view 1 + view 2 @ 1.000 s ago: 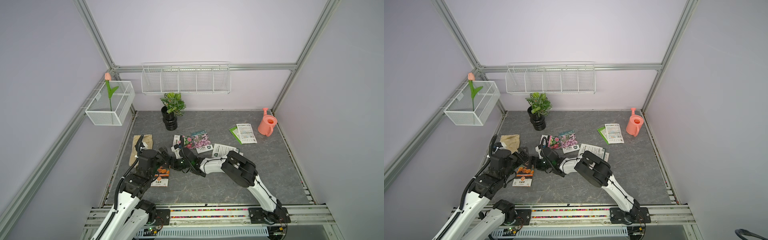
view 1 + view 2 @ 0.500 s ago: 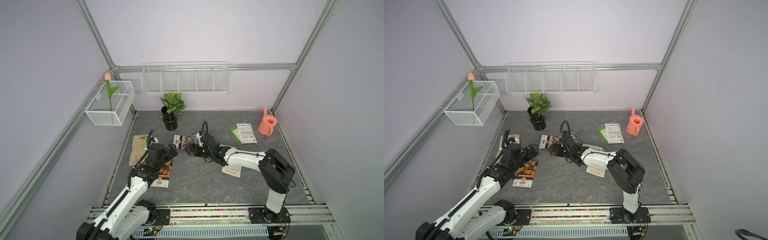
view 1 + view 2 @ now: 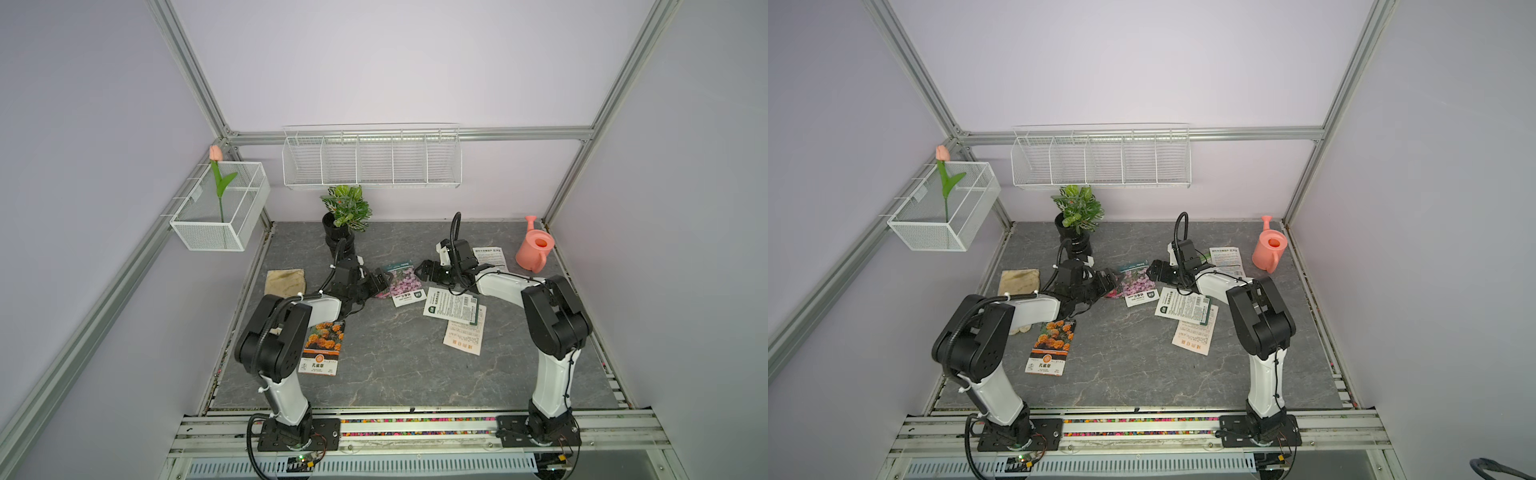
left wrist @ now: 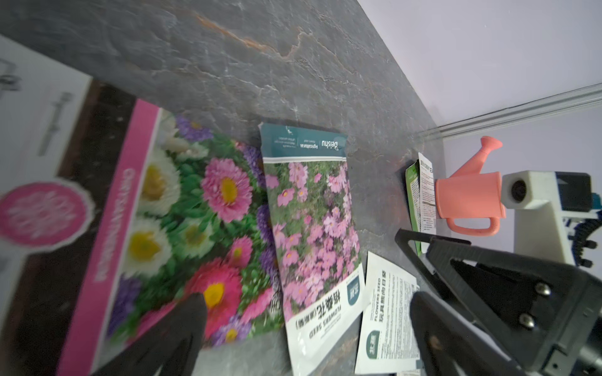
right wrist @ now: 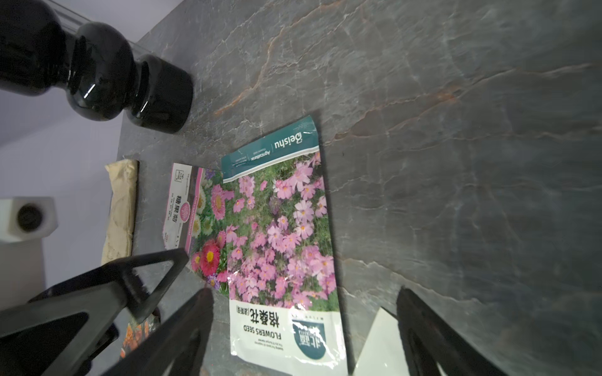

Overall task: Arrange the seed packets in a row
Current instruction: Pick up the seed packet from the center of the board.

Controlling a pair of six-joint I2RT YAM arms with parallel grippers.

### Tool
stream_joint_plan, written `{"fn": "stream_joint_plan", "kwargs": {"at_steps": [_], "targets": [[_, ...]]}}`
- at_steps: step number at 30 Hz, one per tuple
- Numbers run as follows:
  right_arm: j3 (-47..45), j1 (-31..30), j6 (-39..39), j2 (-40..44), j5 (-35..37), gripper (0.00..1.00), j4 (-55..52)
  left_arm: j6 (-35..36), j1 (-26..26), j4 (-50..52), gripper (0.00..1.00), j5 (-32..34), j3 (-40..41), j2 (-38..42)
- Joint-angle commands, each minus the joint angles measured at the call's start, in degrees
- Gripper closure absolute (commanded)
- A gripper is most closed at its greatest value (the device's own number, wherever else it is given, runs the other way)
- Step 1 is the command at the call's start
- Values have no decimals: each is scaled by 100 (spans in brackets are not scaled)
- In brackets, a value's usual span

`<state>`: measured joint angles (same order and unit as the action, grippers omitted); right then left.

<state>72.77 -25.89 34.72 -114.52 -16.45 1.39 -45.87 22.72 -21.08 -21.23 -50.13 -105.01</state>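
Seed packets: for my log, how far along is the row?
Done: no row; orange-flower packet lies apart, pink-flower packet overlaps the mixed-flower packet, two white-backed packets overlap, two more overlap by the watering can. In hand: nothing; left gripper and right gripper open, flanking the pink one. Left: all seven.

Your desk (image 3: 395,368) was dark grey, veined white and rust. The pink-flower packet (image 3: 402,281) carried a teal band, the mixed-flower packet (image 4: 195,201) a magenta stripe, the orange-flower packet (image 3: 323,341) a white foot; the watering can (image 3: 535,254) was salmon.
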Motion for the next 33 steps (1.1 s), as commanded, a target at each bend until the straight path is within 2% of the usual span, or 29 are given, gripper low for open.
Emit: {"fn": "stream_joint_plan", "kwargs": {"at_steps": [1, 4, 8, 11, 15, 18, 20, 22, 23, 27, 29, 31, 33], "targets": [[124, 14, -147, -223, -555, 7, 125, -129, -19, -480, 0, -366, -433, -372], [122, 16, -89, -368, -660, 6, 254, -121, -14, -172, 0, -324, -726, -706], [108, 18, 49, -604, -863, 3, 448, -320, 36, -335, 2, -474, -895, -1124], [47, 18, 215, -718, -1035, 0, 696, -439, 116, -434, 5, -596, -1052, -1380], [-63, 27, 303, -682, -1098, 3, 889, -528, 228, -534, 15, -721, -1162, -1485], [-155, 53, 313, -577, -1100, 4, 974, -579, 266, -591, 34, -828, -1184, -1461], [-249, 88, 336, -504, -1066, 4, 1031, -633, 273, -721, 54, -909, -1152, -1428], [-378, 126, 376, -404, -1033, 4, 1142, -659, 269, -806, 80, -959, -1139, -1395], [-428, 153, 398, -368, -1019, 4, 1180, -675, 269, -811, 99, -957, -1155, -1386], [-735, 243, 520, -7, -844, 4, 1215, -822, 287, -990, 100, -1078, -1237, -1442], [-1117, 228, 573, 487, -434, 1, 1282, -989, 315, -1393, 100, -1008, -1156, -1387], [-1628, 207, 815, 1022, -143, 1, 1560, -1093, 414, -1793, 100, -655, -1003, -1217], [-2173, 183, 1425, 1344, -171, 3, 2383, -1086, 561, -2294, 100, -74, -712, -992]]}}
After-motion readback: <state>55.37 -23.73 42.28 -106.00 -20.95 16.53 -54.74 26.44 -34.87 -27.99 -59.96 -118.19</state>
